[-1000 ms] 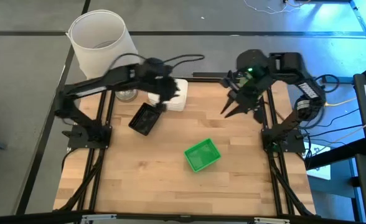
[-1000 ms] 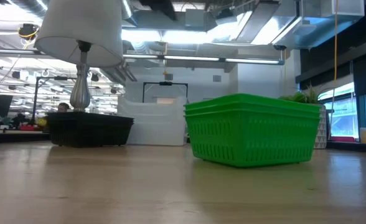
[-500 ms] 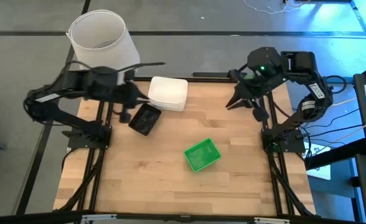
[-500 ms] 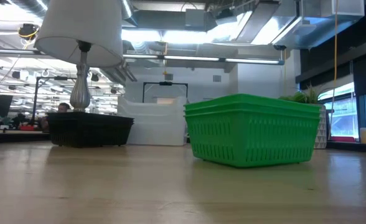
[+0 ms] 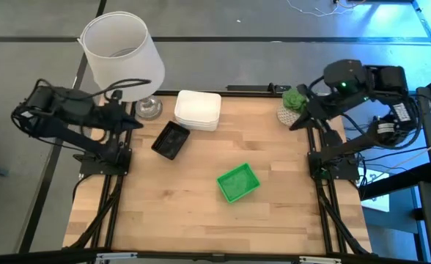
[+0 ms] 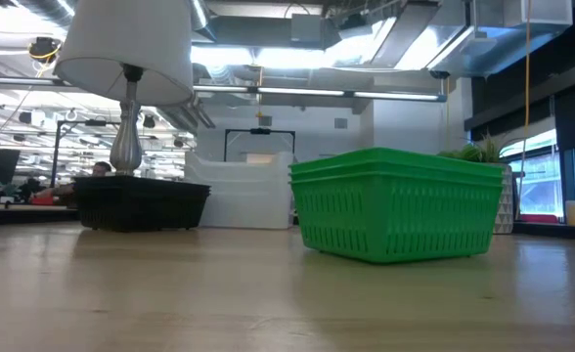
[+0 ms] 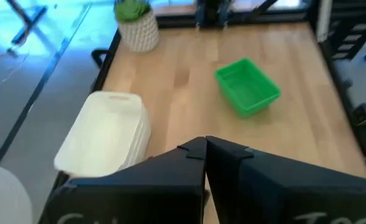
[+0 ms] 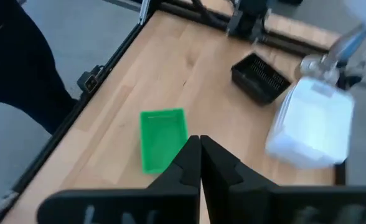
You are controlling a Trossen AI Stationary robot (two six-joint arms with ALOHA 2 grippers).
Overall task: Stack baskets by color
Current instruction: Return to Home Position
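Two green baskets (image 5: 238,182) sit nested on the table's middle, bottoms down, and appear as one stack in the low view (image 6: 397,202). A stack of white baskets (image 5: 198,110) rests near the far edge. Beside it, toward the left, a black mesh basket (image 5: 171,139) sits on the wood. My left gripper (image 5: 136,122) hangs shut over the table's left edge and holds nothing; its fingers meet in the left wrist view (image 7: 205,146). My right gripper (image 5: 297,123) hangs shut by the right edge, also with nothing in it (image 8: 200,144).
A lamp with a large white shade (image 5: 120,51) stands on its glass base (image 5: 149,109) at the far left corner. A small potted plant (image 5: 294,103) sits at the far right corner, close to my right gripper. Bare wood lies toward the near edge (image 5: 201,227).
My left gripper has drawn back from above the white baskets toward the table's left edge, rolling and shutting on the way. My right gripper has pulled back toward the right edge, rolled and shut. The baskets have kept their places.
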